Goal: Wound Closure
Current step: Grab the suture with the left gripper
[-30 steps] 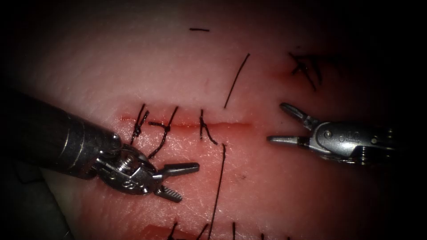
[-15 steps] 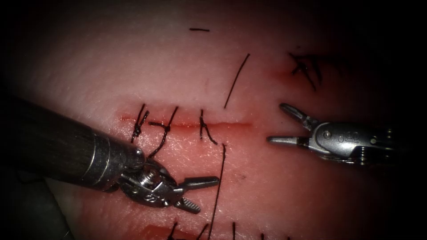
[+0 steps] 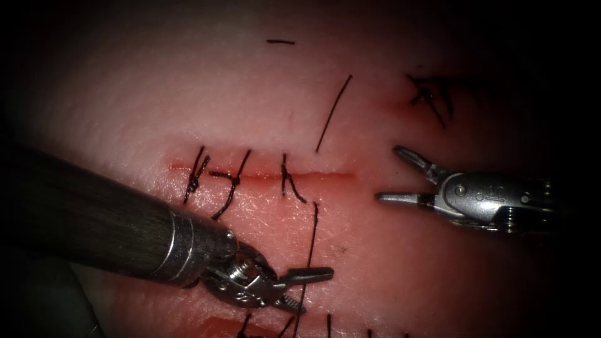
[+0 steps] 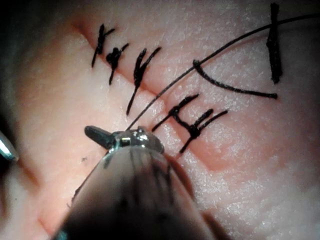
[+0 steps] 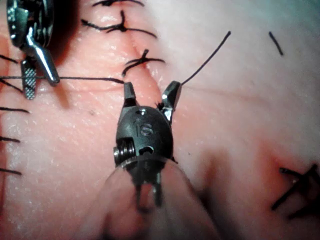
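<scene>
L tool [image 3: 308,289] sits low on the tissue [image 3: 188,100], below the cut [image 3: 263,177], jaws parted a little around a long dark thread [image 3: 310,241] – the strand passes between them, but they are not closed on it, so the tool holds nothing. In the right wrist view the same L jaws [image 5: 37,75] stand apart with the thread [image 5: 85,78] running between them. That thread runs up from the frame's lower edge to a point just under the cut; a second loose strand [image 3: 333,112] slants away above the cut. R tool [image 3: 394,175] lies well apart at the cut's right end, jaws wide open in a V – empty, tips pointing left toward the wound. Three dark tied stitches [image 3: 231,181] w/ short tails cross the thin red cut along its left and middle parts; more stitches [image 3: 432,94] show at upper right. L shaft [image 3: 94,219] comes in from the left, angled down; R tool lies about level. No needle can be made out.
</scene>
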Robot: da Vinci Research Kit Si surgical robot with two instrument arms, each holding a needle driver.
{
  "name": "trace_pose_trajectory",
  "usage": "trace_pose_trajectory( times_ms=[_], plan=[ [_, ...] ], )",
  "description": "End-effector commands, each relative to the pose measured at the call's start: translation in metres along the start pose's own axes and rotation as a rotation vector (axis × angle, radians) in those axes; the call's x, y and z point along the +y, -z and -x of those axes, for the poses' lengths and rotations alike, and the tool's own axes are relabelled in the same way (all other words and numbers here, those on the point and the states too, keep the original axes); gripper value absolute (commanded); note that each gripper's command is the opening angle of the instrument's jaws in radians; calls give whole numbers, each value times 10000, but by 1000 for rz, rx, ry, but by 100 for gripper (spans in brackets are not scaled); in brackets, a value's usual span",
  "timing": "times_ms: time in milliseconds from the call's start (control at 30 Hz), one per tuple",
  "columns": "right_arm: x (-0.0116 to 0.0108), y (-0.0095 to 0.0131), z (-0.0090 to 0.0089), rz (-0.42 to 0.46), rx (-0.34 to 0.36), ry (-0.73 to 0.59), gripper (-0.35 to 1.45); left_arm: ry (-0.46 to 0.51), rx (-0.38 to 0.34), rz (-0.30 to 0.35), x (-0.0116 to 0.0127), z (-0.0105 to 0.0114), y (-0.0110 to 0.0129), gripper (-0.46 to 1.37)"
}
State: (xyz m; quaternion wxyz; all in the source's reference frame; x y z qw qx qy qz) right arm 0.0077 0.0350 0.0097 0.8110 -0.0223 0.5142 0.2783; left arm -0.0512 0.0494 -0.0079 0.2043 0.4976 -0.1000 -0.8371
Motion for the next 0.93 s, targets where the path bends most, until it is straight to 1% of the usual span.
trace_pose_trajectory(
  times_ms=[33, 100, 133, 167, 200, 233, 333, 933],
  plan=[
    [0, 0, 0, -2, 0, 0, 106, 0, 4, -1, 0, 0, -1, 58],
    [0, 0, 0, -2, 0, 0, 107, -2, 7, 0, 0, -1, -1, 50],
    [0, 0, 0, -2, 0, 0, 107, -3, 9, 0, 0, 0, 0, 29],
    [0, 0, 0, -2, 0, 0, 107, -3, 10, 1, 0, 0, 0, 23],
    [0, 0, 0, -2, 0, 0, 107, -4, 11, 7, 1, 0, 2, -11],
    [0, 0, 0, -2, 0, 0, 106, -4, 11, 14, 1, 1, 3, -35],
    [0, 0, 0, -2, 0, 0, 106, -11, 12, 27, 2, 2, 6, -35],
    [0, 0, 0, -2, 0, 0, 106, -10, 14, 40, 0, 3, 7, -35]
  ],
)
